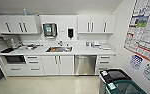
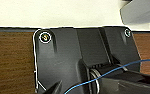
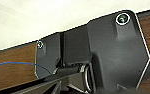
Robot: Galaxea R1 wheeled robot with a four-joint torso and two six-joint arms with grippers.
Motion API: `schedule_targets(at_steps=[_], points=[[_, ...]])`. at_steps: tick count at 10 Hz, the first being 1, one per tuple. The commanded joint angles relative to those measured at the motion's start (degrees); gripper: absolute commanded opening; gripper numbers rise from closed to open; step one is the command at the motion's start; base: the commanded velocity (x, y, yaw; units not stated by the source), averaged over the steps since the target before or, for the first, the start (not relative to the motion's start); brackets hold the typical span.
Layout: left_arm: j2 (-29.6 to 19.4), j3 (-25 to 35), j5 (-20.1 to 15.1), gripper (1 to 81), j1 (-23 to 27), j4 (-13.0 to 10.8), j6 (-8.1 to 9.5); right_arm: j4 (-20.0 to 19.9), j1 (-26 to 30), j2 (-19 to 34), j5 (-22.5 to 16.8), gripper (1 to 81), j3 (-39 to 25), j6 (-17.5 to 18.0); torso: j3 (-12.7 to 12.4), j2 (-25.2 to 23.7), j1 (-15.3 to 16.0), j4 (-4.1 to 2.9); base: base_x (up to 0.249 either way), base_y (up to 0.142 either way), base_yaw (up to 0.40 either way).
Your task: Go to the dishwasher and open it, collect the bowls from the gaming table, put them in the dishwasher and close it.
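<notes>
Facing a kitchenette wall | dishwasher [image 1: 85,64] shut, steel front under the counter [image 1: 91,50], right of the sink [image 1: 59,49], placed near water for plumbing, likely | bins [image 1: 117,81] nearby at right | tools: cannot tell whether apart or together

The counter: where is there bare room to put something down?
On the counter, bare patches lie between the sink and the small items at the right, and along the front edge above the dishwasher. The left end is crowded.
</notes>
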State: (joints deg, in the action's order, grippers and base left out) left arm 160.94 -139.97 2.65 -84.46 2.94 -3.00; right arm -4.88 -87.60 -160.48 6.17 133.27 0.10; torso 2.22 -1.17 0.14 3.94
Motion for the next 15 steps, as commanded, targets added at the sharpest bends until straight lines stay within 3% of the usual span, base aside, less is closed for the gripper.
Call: schedule_targets(at_steps=[1, 15], points=[[-0.88, 0.22, -3.0, 81.1, 2.76, 0.14, -0.17, -0.05, 2.73, 0.75, -3.09, 81.1, -0.65, 0.17, 0.0, 0.0, 0.0, 0.0, 0.097, 0.0, 0.0], [-0.97, 0.22, -3.0, 81.1, 2.76, 0.14, -0.17, -0.05, 2.65, 0.75, -3.09, 81.1, -0.56, 0.16, 0.0, 0.0, -0.09, 0.0, 0.096, 0.0, 0.0]])
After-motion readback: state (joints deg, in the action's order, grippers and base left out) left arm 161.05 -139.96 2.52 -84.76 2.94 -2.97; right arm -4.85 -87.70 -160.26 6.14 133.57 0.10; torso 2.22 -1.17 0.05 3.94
